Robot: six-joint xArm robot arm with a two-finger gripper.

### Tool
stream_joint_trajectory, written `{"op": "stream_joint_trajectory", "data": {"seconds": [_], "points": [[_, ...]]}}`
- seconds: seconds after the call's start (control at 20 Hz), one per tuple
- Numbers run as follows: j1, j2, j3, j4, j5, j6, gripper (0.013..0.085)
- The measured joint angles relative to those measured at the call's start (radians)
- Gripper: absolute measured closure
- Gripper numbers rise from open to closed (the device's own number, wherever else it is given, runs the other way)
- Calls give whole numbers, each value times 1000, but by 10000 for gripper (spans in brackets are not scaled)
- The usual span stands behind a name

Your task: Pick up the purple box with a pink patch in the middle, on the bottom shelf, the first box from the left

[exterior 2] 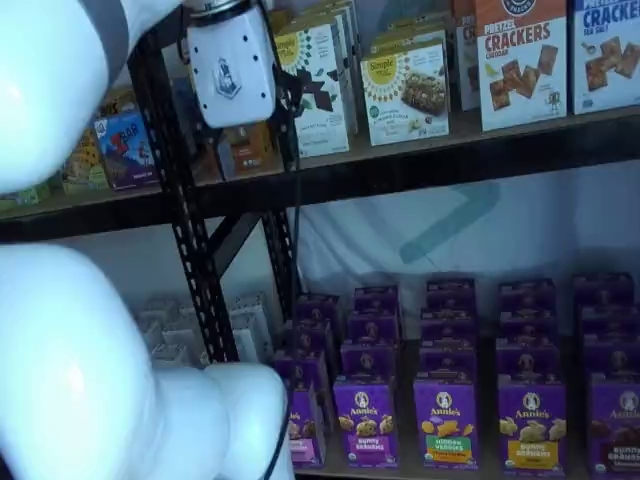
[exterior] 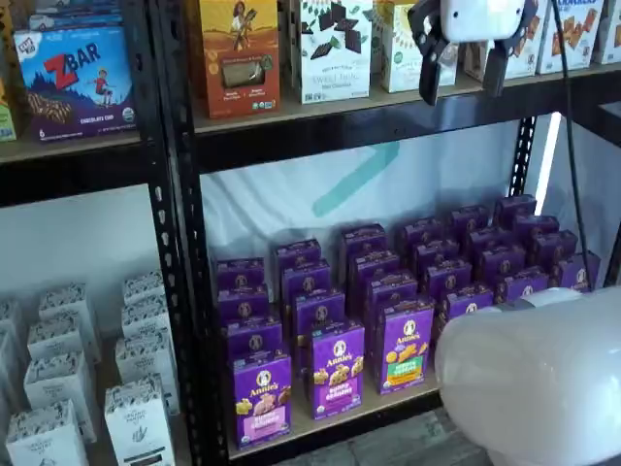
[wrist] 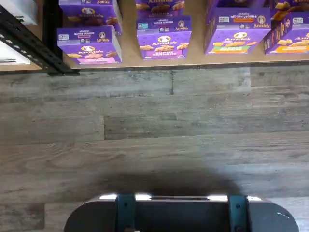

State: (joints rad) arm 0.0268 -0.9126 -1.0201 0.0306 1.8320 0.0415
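Note:
The purple box (exterior: pixel 262 396) with a pink patch stands at the front left corner of the bottom shelf (exterior: pixel 330 425), next to the black upright. It also shows in the wrist view (wrist: pixel 89 46). In a shelf view (exterior 2: pixel 303 425) the arm partly hides it. My gripper (exterior: pixel 464 70) hangs high up, level with the upper shelf, above and to the right of the box. Its two black fingers are apart with a plain gap and hold nothing. Its white body (exterior 2: pixel 231 65) shows in a shelf view, fingers unclear there.
Rows of other purple boxes fill the shelf, including a violet-band box (exterior: pixel 338 367) and a green-patch box (exterior: pixel 406 345) beside the target. A black upright (exterior: pixel 179 243) stands just left of it. White boxes (exterior: pixel 58 388) fill the left bay. My white arm link (exterior: pixel 534 379) blocks the lower right.

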Motion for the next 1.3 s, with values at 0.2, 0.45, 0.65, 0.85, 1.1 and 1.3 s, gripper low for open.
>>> {"op": "stream_joint_trajectory", "data": {"seconds": [0.2, 0.45, 0.65, 0.85, 1.1, 1.3], "points": [[13, -7, 54, 2, -47, 13, 130], [46, -15, 122, -15, -115, 42, 130], [51, -9, 175, 3, -163, 49, 130], [76, -6, 230, -7, -217, 71, 130], [102, -5, 313, 0, -307, 96, 130], [118, -5, 386, 9, -395, 109, 130]]}}
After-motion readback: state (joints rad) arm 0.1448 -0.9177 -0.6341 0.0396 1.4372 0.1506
